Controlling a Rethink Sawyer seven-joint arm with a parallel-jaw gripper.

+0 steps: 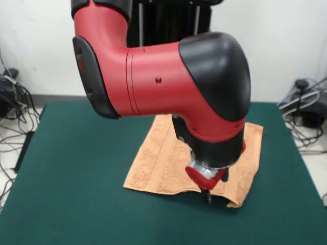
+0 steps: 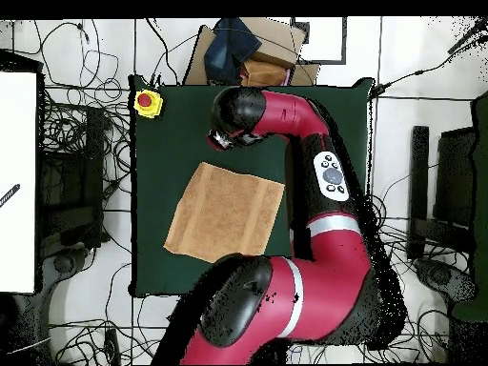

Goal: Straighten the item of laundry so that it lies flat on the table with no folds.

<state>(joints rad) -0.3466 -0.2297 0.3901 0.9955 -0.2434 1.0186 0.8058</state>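
The item of laundry (image 1: 163, 158), a peach-orange towel, lies spread on the green table (image 1: 76, 168), right of its middle in the front view. Its near edge looks thick and casts a shadow, and the near right corner curls up a little. My gripper (image 1: 207, 196) points down at that near edge, at or just above the cloth; it is open and holds none. The bulky red and black arm covers part of the towel. In the overhead view the towel (image 2: 224, 212) is a tilted four-sided patch on the table (image 2: 157, 152), with the gripper (image 2: 221, 141) by its upper edge.
A yellow box with a red button (image 2: 147, 102) sits at one table corner. Cardboard boxes (image 2: 257, 57) stand beyond that table edge. Cables (image 1: 13, 102) lie on the floor to both sides. Green felt stretches wide to the left of the towel in the front view.
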